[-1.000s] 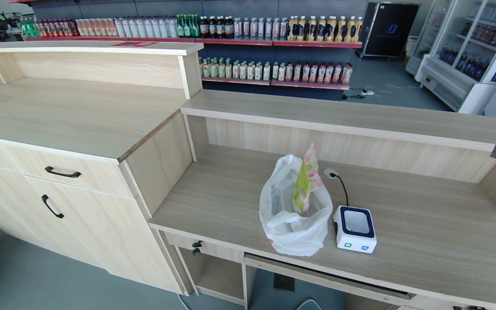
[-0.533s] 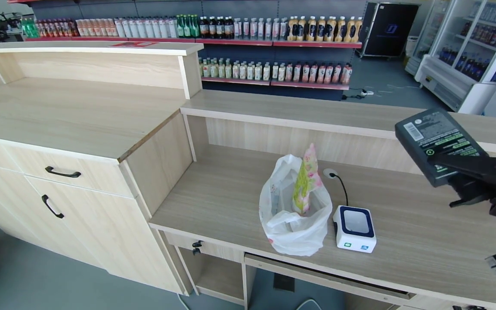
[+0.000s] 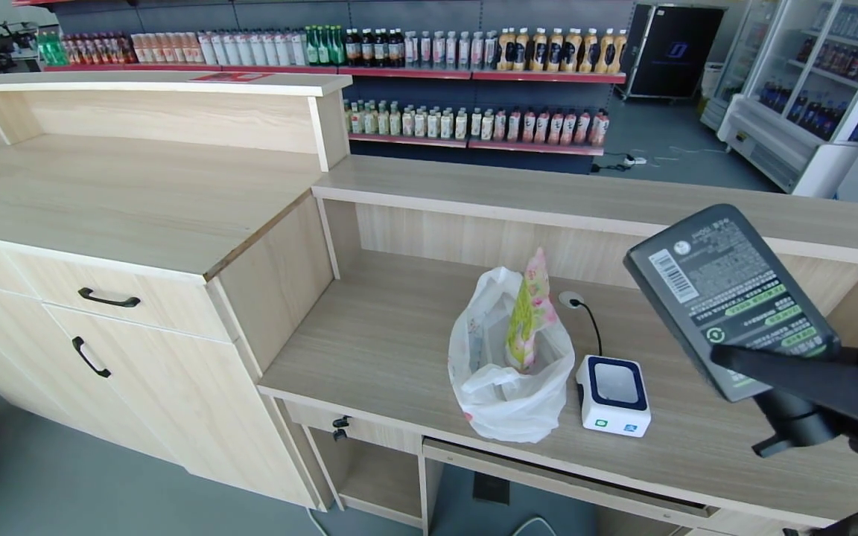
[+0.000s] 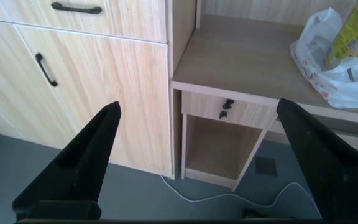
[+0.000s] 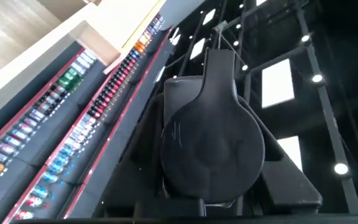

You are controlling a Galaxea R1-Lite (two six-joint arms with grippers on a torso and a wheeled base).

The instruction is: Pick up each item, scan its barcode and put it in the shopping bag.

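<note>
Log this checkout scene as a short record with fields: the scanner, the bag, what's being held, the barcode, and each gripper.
scanner: on the counter, just right of the shopping bag
bag contents: colourful pouch standing in it, top sticking out
held item: dark flat package, in the right gripper, above the counter, right of the scanner
barcode: on the package face turned up, away from the scanner
left gripper: open, empty, low beside the cabinet

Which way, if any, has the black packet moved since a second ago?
Yes. The black packet came in from the view's right edge, leftward toward the scanner.
</note>
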